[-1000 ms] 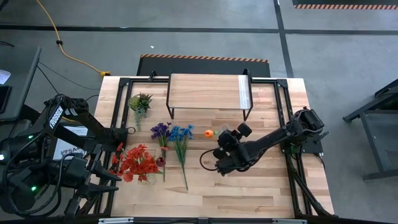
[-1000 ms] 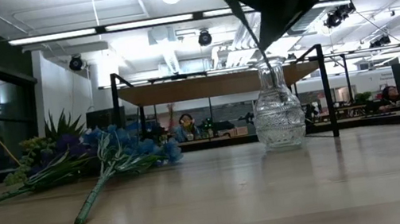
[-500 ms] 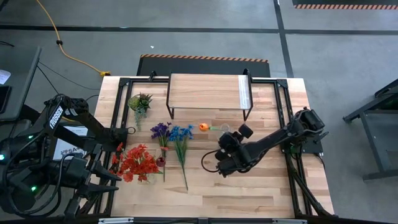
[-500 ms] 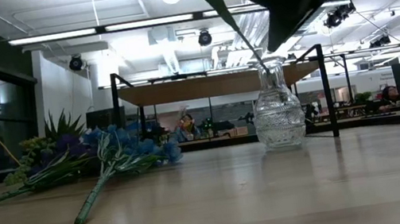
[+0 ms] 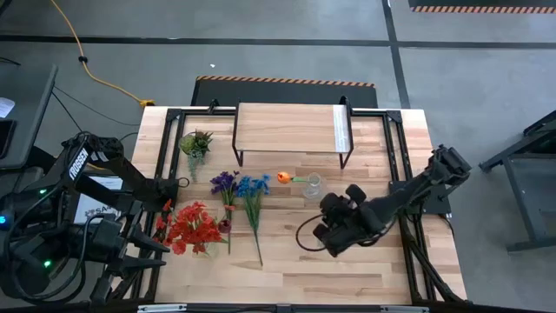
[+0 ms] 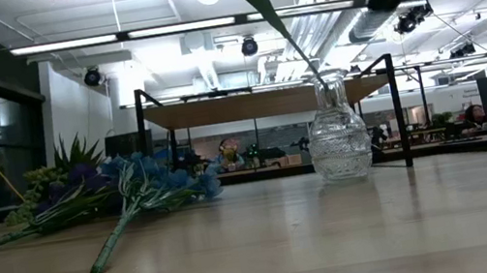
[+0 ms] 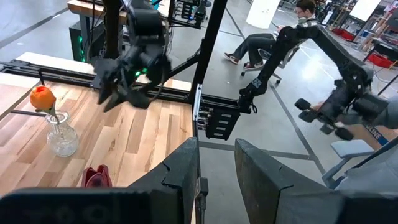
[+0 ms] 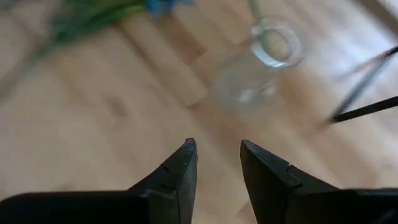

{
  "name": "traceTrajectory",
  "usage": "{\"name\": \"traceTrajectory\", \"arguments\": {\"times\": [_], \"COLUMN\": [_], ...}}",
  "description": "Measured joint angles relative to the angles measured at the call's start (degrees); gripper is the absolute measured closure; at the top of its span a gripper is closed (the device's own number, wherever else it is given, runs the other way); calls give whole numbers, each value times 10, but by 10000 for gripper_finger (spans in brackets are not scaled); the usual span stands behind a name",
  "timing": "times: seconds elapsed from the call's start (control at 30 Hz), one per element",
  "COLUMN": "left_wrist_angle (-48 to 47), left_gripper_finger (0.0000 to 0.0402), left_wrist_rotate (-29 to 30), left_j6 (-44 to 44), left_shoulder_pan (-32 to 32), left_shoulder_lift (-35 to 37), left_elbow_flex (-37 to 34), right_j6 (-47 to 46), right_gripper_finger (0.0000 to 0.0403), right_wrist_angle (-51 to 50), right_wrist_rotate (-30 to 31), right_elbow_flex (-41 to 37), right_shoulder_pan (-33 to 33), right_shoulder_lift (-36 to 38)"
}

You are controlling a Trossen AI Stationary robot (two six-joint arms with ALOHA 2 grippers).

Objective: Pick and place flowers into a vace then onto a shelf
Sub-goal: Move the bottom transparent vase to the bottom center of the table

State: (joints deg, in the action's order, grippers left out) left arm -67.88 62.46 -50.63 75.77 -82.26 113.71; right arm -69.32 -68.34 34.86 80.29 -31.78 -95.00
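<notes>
The glass vase (image 5: 312,186) stood upright just in front of the shelf (image 5: 291,129), with the orange flower (image 5: 283,177) already in it, its stem leaning away from the right arm. The right gripper (image 8: 217,163) hung beside the vase on the side away from the shelf, fingers slightly apart and empty. The blue and purple flowers (image 5: 224,205) lay flat beyond the vase toward the left arm, their stems running roughly away from the shelf. The left gripper (image 7: 216,163), fingers slightly apart and empty, waited off the table's edge, though probably nearer those stems.
</notes>
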Motion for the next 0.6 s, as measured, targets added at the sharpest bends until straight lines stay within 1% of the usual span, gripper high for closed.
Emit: {"name": "traceTrajectory", "arguments": {"times": [0.13, 0.27, 0.37, 0.6], "left_wrist_angle": [0, 0, 0, 0], "left_gripper_finger": [259, 259, 259, 259], "left_wrist_rotate": [0, 0, -1, -5], "left_j6": [0, 0, 0, 0], "left_shoulder_pan": [0, 0, 0, 0], "left_shoulder_lift": [0, 0, 0, 0], "left_elbow_flex": [0, 0, 0, 0], "right_j6": [-13, -13, -13, -40], "right_gripper_finger": [288, 288, 288, 288], "right_wrist_angle": [80, 181, 257, 375], "right_wrist_rotate": [-21, -19, -22, -40], "right_elbow_flex": [0, 0, 0, 0], "right_shoulder_pan": [-28, -53, -63, -71], "right_shoulder_lift": [23, 30, 25, -3]}}
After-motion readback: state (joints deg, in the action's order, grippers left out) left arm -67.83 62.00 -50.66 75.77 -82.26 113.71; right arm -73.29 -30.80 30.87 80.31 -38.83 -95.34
